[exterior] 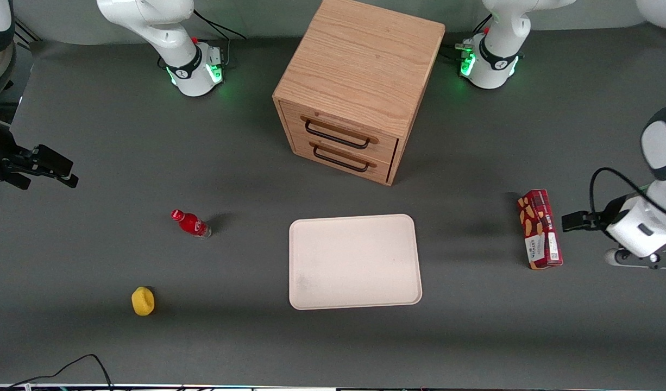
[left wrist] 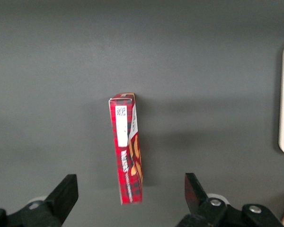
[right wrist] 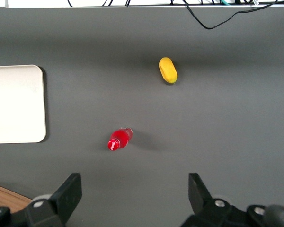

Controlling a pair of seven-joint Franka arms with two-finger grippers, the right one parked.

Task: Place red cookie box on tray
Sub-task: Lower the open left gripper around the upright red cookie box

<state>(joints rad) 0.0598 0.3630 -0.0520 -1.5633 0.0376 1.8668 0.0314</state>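
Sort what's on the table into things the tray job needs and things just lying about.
Needed: red cookie box, tray, gripper open, above the table beside the box.
Lying about: wooden drawer cabinet, small red bottle, yellow object.

We count one red box (exterior: pixel 540 228) near the working arm's edge of the desk, and one tray (exterior: pixel 355 262) toward the middle. There is one wooden cabinet (exterior: pixel 360 81) with two drawers, each bearing one handle. Toward the parked arm's end we count one small red bottle (exterior: pixel 190 223) and one yellow lump (exterior: pixel 143 301). One gripper (left wrist: pixel 130 189) hangs over the box, its two fingers spread wide.
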